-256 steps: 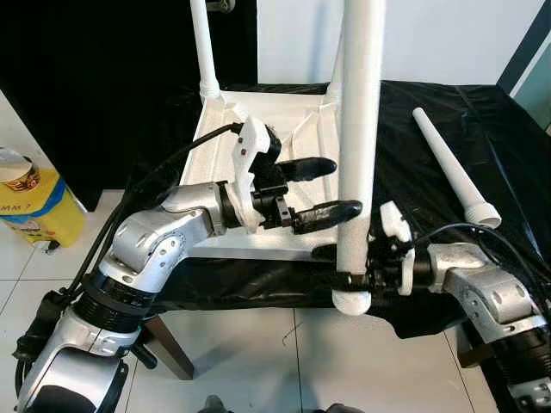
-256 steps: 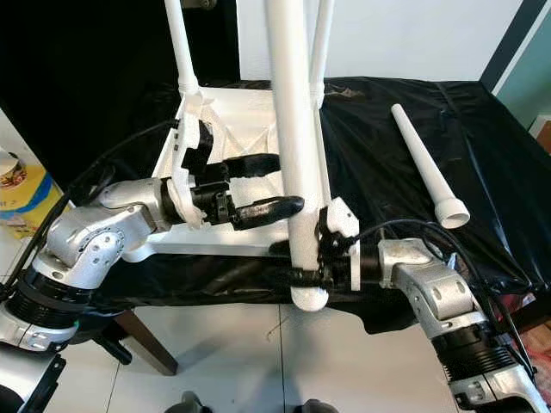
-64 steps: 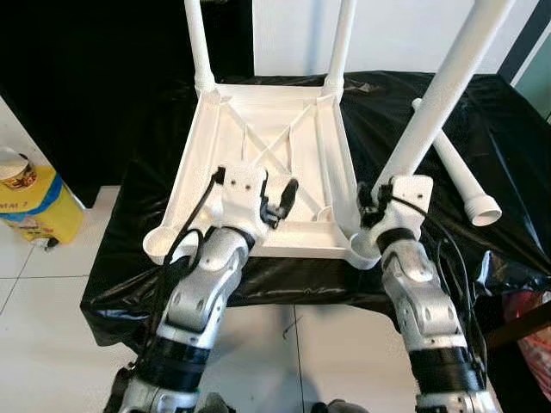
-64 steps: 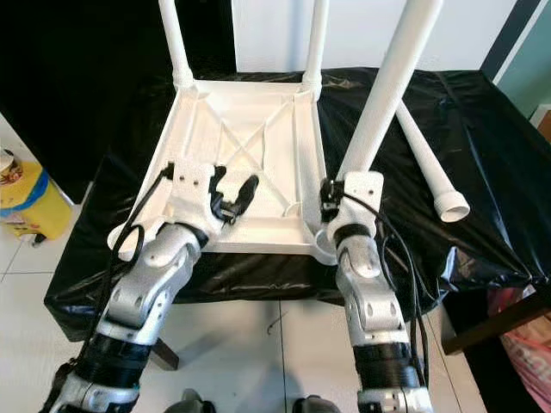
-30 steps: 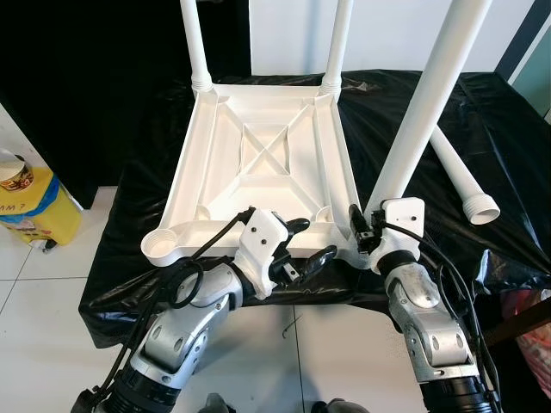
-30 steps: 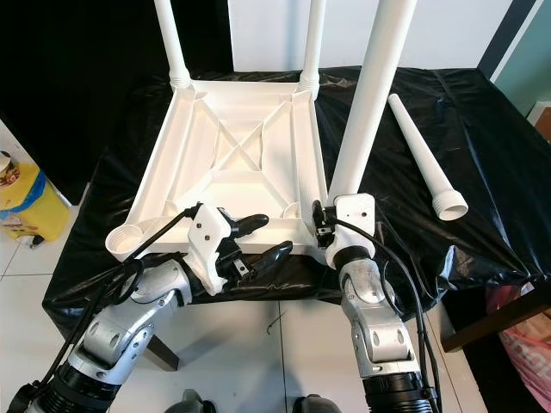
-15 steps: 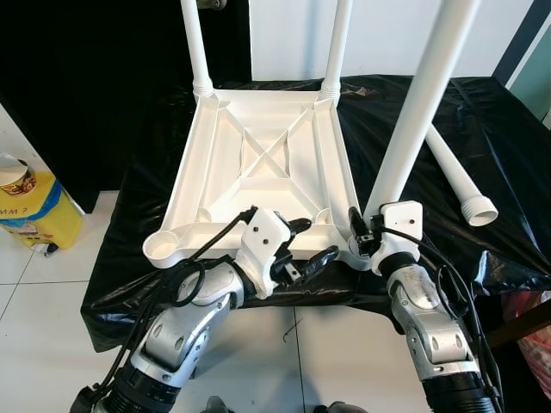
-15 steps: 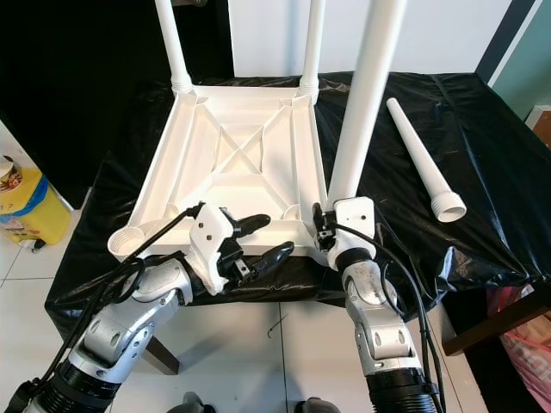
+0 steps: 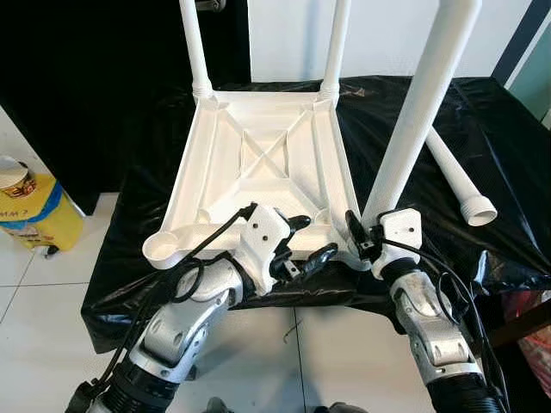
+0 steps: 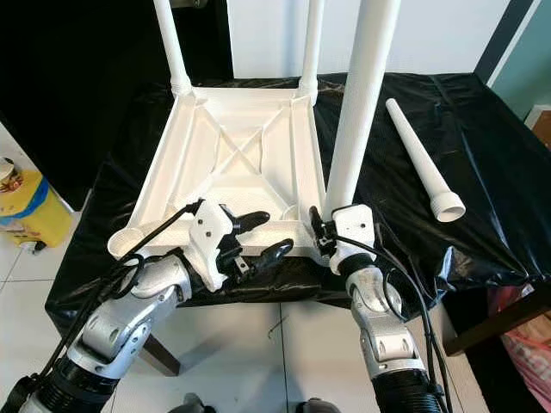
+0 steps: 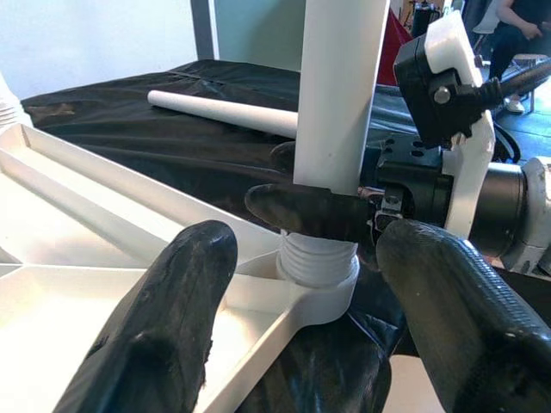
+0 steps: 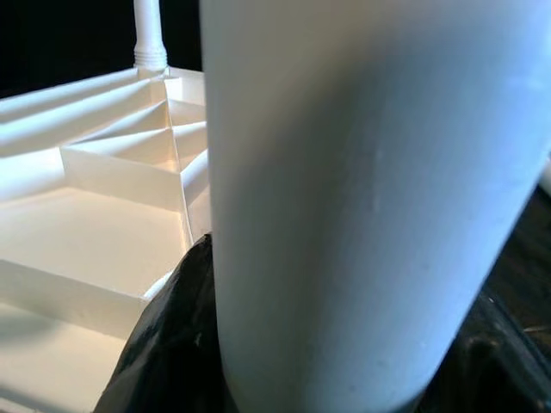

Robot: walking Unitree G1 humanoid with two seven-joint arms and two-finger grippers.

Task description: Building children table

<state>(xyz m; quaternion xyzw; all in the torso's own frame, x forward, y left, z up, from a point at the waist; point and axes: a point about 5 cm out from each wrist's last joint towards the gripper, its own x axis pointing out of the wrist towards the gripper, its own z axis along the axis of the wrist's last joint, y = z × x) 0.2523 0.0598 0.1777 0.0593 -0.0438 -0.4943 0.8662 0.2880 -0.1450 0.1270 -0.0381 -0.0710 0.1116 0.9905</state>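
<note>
The white tabletop (image 9: 258, 163) lies upside down on a black-covered table, with two white legs (image 9: 194, 43) (image 9: 337, 43) standing in its far corners. A third white leg (image 9: 422, 112) rises from the near right corner, leaning slightly right. Its threaded end (image 11: 318, 258) sits in the corner socket. My right gripper (image 9: 360, 245) is shut on that leg just above the socket, its black fingers (image 12: 172, 335) hugging the tube (image 12: 362, 198). My left gripper (image 9: 306, 241) hovers open at the tabletop's near edge, pointing at that socket and holding nothing.
A fourth loose leg (image 9: 456, 176) lies on the black cloth to the right. The near left corner socket (image 9: 162, 249) holds no leg. A yellow container (image 9: 26, 202) stands on the tiled floor at left. A black backdrop rises behind the table.
Over the last seconds my right gripper brought the leg from in front of the table to the near right socket. In the last second the leg stood slightly more upright; my left gripper edged forward.
</note>
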